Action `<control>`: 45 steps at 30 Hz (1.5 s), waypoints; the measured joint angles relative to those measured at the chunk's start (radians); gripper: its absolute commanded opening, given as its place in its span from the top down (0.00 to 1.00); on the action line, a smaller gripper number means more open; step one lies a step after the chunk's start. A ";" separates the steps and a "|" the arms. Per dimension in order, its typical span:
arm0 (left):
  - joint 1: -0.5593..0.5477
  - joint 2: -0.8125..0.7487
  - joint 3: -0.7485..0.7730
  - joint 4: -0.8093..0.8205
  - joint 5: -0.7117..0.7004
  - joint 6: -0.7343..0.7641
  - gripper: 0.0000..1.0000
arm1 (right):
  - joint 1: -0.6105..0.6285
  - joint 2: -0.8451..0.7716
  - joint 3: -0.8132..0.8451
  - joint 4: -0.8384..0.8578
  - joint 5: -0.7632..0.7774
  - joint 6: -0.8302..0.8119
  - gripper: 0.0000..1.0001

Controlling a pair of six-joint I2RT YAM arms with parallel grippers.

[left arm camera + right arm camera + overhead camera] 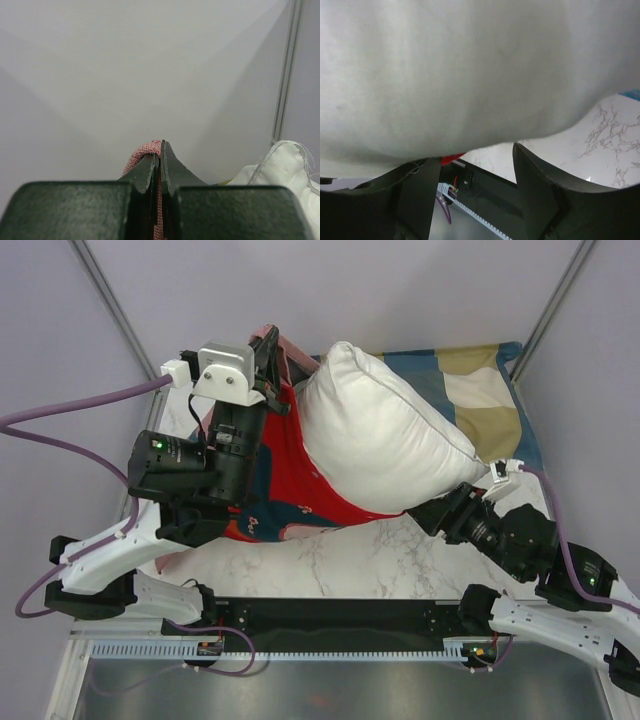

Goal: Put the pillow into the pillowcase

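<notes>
The plump white pillow point(390, 435) is held up tilted above the table, its near left end inside the mouth of the red printed pillowcase point(285, 475). My left gripper point(270, 365) is raised at the back left and is shut on the pillowcase's upper edge. In the left wrist view, pink-red weave point(142, 152) sticks out between the shut jaws of that gripper point(160, 150), and a pillow corner point(285, 165) shows at the right. My right gripper point(435, 512) sits under the pillow's near right side. In the right wrist view it point(472, 155) stands open, with the pillow point(470, 75) resting over its fingertips.
A blue, tan and cream checked cloth point(485, 390) lies at the back right, partly under the white pillow. The marble tabletop point(350, 560) shows in front of the pillowcase. A black rail point(340, 620) runs along the near edge between the arm bases.
</notes>
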 measured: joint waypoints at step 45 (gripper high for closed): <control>0.001 -0.058 0.000 -0.038 -0.026 -0.007 0.96 | -0.396 0.511 0.085 0.320 -0.124 -0.079 0.46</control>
